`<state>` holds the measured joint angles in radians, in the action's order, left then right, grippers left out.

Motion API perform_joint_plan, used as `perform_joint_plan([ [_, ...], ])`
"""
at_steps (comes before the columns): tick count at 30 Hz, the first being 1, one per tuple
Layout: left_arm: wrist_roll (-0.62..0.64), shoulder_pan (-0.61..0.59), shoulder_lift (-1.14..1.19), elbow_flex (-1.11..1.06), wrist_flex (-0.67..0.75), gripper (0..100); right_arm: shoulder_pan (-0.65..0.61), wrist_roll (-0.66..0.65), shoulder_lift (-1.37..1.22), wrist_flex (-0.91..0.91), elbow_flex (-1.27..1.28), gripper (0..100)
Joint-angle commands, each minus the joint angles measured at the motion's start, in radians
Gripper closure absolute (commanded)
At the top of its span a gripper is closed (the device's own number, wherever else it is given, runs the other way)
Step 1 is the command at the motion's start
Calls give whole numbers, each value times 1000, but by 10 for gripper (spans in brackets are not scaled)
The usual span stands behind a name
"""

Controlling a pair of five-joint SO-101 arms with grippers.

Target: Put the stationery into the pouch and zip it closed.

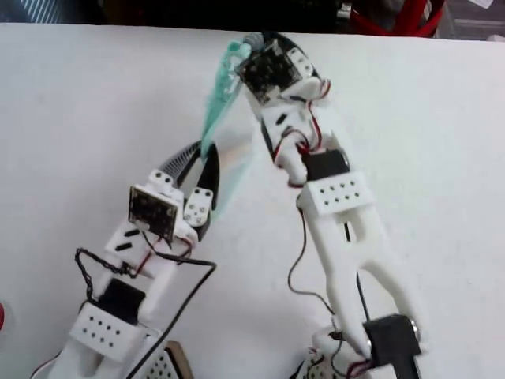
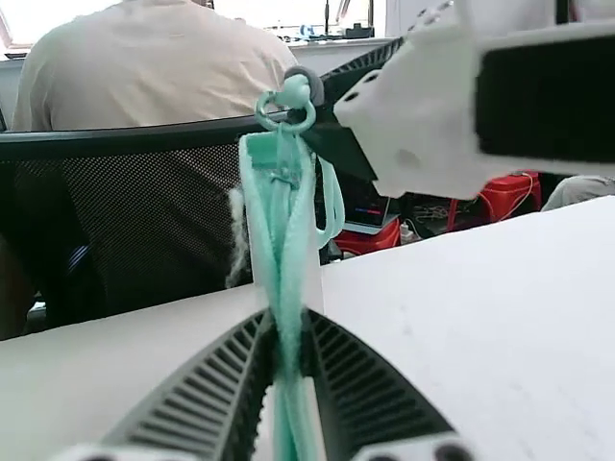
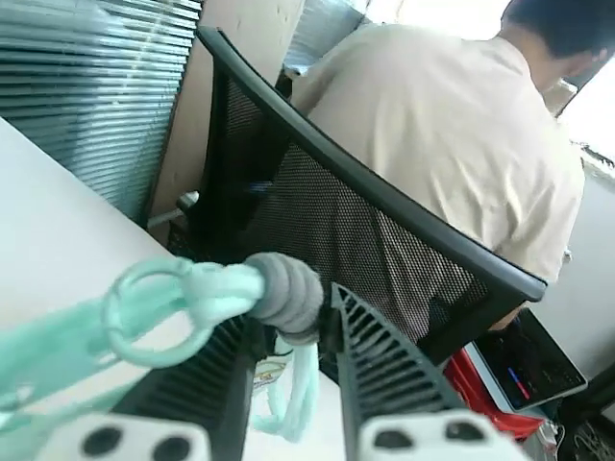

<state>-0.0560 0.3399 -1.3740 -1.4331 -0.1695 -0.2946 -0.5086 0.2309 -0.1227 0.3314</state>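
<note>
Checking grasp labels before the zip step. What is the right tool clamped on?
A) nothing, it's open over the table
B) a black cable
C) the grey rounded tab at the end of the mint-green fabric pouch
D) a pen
C: in the right wrist view the right tool is closed on the grey rounded tab, beside the ring of the mint-green fabric pouch. The left tool pinches the pouch's other end.
</note>
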Motion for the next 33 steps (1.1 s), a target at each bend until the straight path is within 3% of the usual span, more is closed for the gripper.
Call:
perform_joint_plan([
  [1, -2, 18, -134, -29, -83, 977, 68, -6, -70, -54, -222, 980],
  [8, -41, 70, -323, -135, -92, 977, 74, -6, -222, -113, -433, 980],
  [16, -63, 68, -357, -138, -127, 977, 157, -8, -430, -177, -687, 981],
  [19, -64, 68, -357, -138, -126, 977, 166, 5, -486, -311, -796, 981],
  [23, -66, 64, -357, -138, -126, 977, 154, 157, -481, -507, -913, 963],
  [26, -68, 54, -355, -138, -124, 977, 122, 298, -443, -719, -1005, 774],
  [28, -60, 16, -354, -138, -112, 977, 93, 307, -417, -832, -1056, 680],
  [33, -57, -94, -351, -137, -26, 977, 42, 233, -348, -1027, -1100, 735],
])
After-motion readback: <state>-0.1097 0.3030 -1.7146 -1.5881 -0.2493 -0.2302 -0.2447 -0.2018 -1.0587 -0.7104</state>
